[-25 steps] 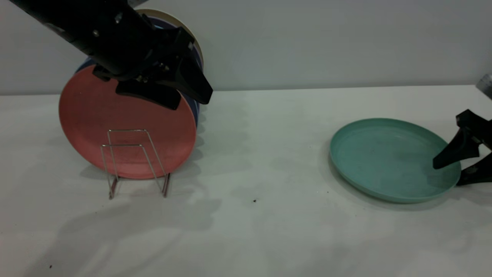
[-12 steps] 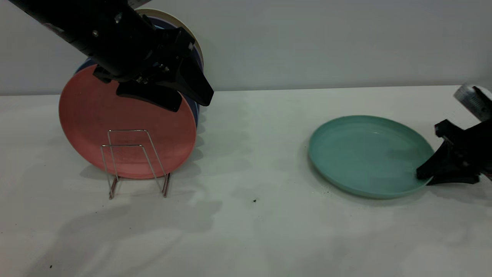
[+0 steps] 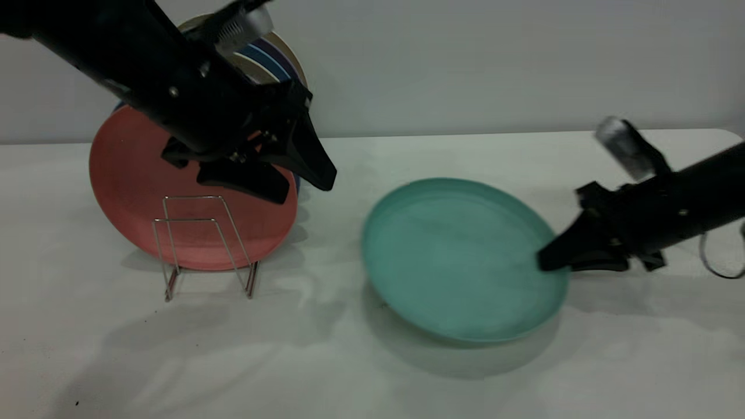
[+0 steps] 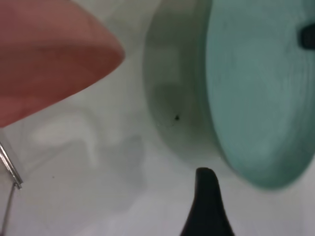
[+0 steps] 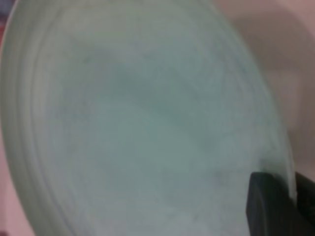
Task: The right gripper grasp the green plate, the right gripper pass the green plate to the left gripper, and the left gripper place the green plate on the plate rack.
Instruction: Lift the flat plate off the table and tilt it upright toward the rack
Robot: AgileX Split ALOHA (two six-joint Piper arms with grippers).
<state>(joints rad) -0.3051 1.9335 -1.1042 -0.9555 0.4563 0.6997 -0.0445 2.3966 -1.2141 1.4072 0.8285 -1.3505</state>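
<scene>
1. The right gripper [image 3: 544, 262] is closed on the rim of the green plate [image 3: 460, 256]. One finger lies over the inner face, and the other seems to be under the edge. The right wrist view shows the same pinch at the rim.

2. The green plate hangs off the table, tilted, with its shadow below it. From the right gripper the whole disc extends away from the fingertips, toward the other arm.

3. The left gripper [image 3: 302, 177] hovers in front of the pink plate [image 3: 145, 198] and above the plate rack [image 3: 201, 244]. Its fingers are spread apart and hold nothing.

4. The relation that matters: the free edge of the green plate, opposite to the held edge, is the part nearest the left gripper. It lies ahead of and below the left fingertips, close but not touching.

5. In my judgement, the handover needs the left fingers to straddle this near rim, so the plate edge must come in line with the opening.

6. The risk I judge is a glancing contact that twists the plate in the right pinch.
</scene>
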